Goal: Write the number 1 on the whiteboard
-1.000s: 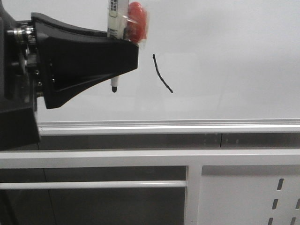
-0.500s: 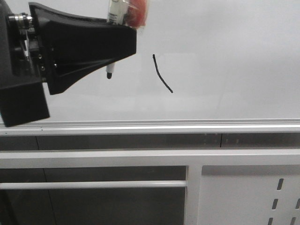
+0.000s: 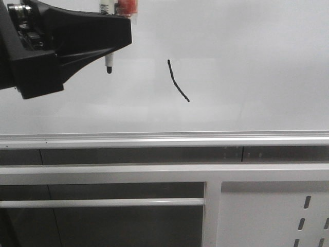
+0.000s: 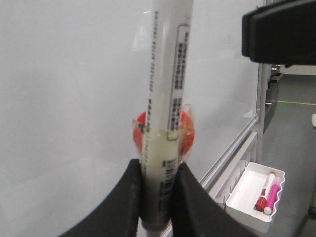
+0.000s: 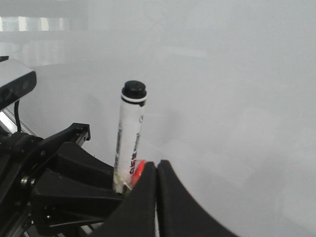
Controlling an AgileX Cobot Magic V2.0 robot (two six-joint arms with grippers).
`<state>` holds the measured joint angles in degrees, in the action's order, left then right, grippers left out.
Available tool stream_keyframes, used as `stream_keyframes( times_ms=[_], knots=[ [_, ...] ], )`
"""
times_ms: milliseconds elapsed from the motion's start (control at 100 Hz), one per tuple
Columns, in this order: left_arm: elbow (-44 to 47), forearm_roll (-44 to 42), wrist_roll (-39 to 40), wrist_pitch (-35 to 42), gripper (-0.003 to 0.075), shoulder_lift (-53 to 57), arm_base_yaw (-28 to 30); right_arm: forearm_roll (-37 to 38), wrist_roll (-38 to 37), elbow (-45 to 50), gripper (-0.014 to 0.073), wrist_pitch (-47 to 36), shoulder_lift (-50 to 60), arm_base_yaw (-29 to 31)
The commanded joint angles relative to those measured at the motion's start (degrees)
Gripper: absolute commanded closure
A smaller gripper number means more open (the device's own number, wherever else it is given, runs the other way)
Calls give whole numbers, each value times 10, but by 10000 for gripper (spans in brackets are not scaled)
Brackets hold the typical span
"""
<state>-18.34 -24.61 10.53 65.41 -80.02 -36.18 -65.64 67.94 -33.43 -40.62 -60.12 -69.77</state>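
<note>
Left gripper [image 4: 157, 192] clamped on an upright marker [image 4: 168, 98], tip [image 3: 108, 69] down, off the stroke | right gripper [image 5: 157, 197] fingers pressed together, holding nothing | number 1 [image 3: 178, 81], a slanted black stroke, sits mid-board on the whiteboard [image 3: 247, 62], right of the marker, above the silver rail [image 3: 205, 139].

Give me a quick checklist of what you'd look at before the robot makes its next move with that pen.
1. Stroke drawn: ok, the number 1 shows on the whiteboard.
2. Pen grip: ok, left tool is shut on the marker.
3. Marker tip away from the stroke: ok, it sits well to the left.
4. Tip lifted off the board: cannot tell.
5. Right tool: ok, shut, holding nothing.
6. Spare markers in their tray: ok.
</note>
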Motion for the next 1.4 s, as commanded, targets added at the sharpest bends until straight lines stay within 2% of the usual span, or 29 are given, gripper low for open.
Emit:
stream_keyframes(
  times_ms=[0,140,300,440,610,830,1020,1390],
  knots=[
    [-6,32,1,87,738,17,-1,25,5,-16,673,-30,10,2],
    [15,87,-16,87,738,17,-1,23,6,-16,673,-30,10,2],
    [55,176,-45,98,738,17,-1,-45,37,-16,673,-35,19,2],
    [77,209,-66,100,738,17,-1,-81,76,-15,673,-40,27,2],
    [87,246,-74,91,738,17,-1,-82,82,-15,673,-43,32,1],
    [108,287,-91,124,738,17,-1,-86,88,-15,673,-41,32,1],
    [108,321,-131,126,738,17,-1,-86,88,-15,673,-41,32,1],
    [100,358,-134,126,738,17,-1,-86,88,-15,673,-41,32,1]
  ],
)
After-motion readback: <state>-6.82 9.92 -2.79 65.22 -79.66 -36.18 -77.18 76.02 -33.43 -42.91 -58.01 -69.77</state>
